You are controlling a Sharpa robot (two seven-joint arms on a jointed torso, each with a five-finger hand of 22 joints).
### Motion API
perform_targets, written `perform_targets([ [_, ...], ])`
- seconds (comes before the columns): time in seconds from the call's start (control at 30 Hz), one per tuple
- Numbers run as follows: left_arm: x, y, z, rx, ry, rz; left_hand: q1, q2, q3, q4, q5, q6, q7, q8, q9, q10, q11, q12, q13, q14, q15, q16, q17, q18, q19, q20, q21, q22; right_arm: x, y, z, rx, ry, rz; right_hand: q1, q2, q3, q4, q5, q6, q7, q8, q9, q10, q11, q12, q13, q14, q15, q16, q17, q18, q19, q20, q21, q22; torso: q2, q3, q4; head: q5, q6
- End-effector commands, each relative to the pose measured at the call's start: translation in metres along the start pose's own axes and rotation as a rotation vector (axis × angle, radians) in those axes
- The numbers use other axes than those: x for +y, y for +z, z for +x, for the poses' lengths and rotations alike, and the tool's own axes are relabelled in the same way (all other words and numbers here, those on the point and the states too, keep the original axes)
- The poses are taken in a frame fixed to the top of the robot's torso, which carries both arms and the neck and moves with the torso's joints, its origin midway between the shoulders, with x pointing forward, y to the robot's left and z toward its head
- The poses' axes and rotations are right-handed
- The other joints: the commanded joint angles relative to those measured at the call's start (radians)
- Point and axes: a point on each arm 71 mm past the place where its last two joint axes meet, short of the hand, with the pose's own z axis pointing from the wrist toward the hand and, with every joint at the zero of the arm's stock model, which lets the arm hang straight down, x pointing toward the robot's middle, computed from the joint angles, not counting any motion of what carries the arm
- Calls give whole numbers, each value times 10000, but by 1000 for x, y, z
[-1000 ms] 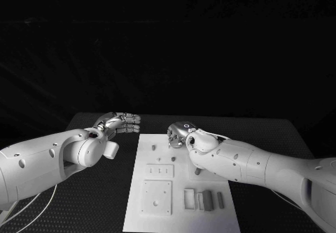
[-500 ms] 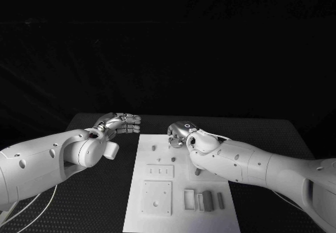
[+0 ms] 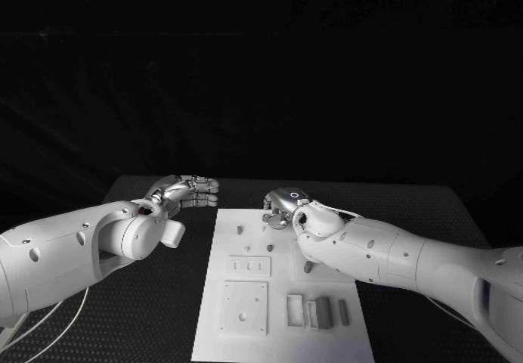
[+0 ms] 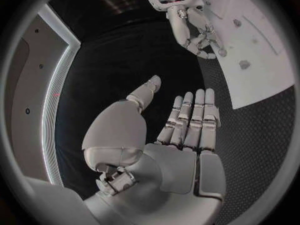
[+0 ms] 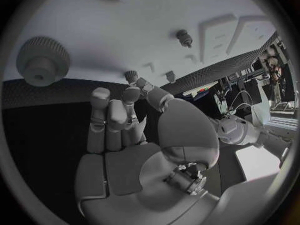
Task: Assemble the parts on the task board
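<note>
- Your right hand (image 3: 281, 208), fingers curled on nothing, hovers over the task board's (image 3: 286, 339) far end, near a small peg (image 5: 130, 76).
- Your left hand (image 3: 187, 190), fingers apart and empty, hangs over the desk (image 3: 163, 302) beside the board.

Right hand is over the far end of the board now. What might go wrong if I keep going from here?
The right hand hangs low over the task board near small standing pegs and a round knurled part; its fingers might knock one. In the head view the right arm hides part of the board, so placement there is hard to check.
</note>
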Motion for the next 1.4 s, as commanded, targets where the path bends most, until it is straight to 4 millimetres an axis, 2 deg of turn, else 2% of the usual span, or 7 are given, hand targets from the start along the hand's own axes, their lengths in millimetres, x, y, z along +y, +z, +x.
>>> perform_targets([
  [0.03,-2,0,2,141,-27,99,-120,11,-59,4,-42,29,349,-47,-14,16,55,-66,-11,-14,45,-51,12,183,33,36,-70,9,1,0,-1,-102,-28,-47,23,0,13,36,30,6,9,-39,-11,37,67,-55,10,23,65,-13,-10,305,10,-52,-43,121,1,3,5,-8,6],
  [0.47,-2,0,0,114,-24,100,-119,11,-61,3,-42,30,349,-49,-15,19,55,-72,-11,-13,45,-53,14,184,35,35,-73,11,-5,-4,-5,-182,96,-29,5,-3,1,60,29,24,5,-35,-12,55,62,-58,20,36,61,-7,-13,305,24,-55,-40,124,-3,-2,-5,4,39],
  [0.7,-2,-2,-4,12,-13,100,-117,10,-61,1,-42,31,348,-49,-16,21,55,-73,-12,-13,45,-54,14,184,35,35,-75,12,-21,-13,-27,-329,549,-95,-7,-75,-18,69,29,67,-5,-18,-9,70,54,-66,32,47,55,-2,-17,305,30,-56,-39,129,2,7,-37,-22,110],
  [0.87,-2,-4,-7,-27,-5,176,-111,10,-60,-1,-41,36,345,-48,-15,26,53,-73,-11,-11,44,-54,15,186,36,34,-76,13,-43,-23,-47,161,936,-521,-13,-225,-53,60,28,75,-9,-22,-15,90,49,-65,56,57,51,9,-18,305,34,-55,-34,140,-2,12,-44,-84,187],
  [1.03,-2,-5,-10,-87,7,193,-101,16,-57,-4,-41,47,340,-43,-14,42,49,-69,-8,-8,43,-54,17,187,38,33,-77,15,-69,-31,-64,496,1067,-461,-124,-670,-221,33,28,17,11,-62,-36,25,68,-87,100,17,69,14,-12,305,-10,-42,-44,155,-3,25,-44,-149,241],
  [1.23,-3,-6,-7,324,-20,427,-104,-1,-69,-6,-43,67,329,-36,-13,88,39,-57,1,-9,45,-60,19,183,34,37,-86,18,-106,-37,-72,925,1303,148,-177,-772,-438,-32,28,-25,30,-89,-47,-71,87,-84,191,-68,89,41,17,305,-87,-33,-56,174,1,39,-49,-219,277],
  [1.4,-5,-5,-6,591,223,659,-122,-23,-96,-6,-42,47,290,-52,-21,100,19,-66,1,-32,54,-78,16,175,16,44,-105,17,-116,-34,-65,1648,1228,8,-385,-833,-745,-33,31,-85,51,-125,-60,-146,109,-61,292,-135,110,95,55,305,-143,-17,-48,190,12,44,-46,-268,300],
])
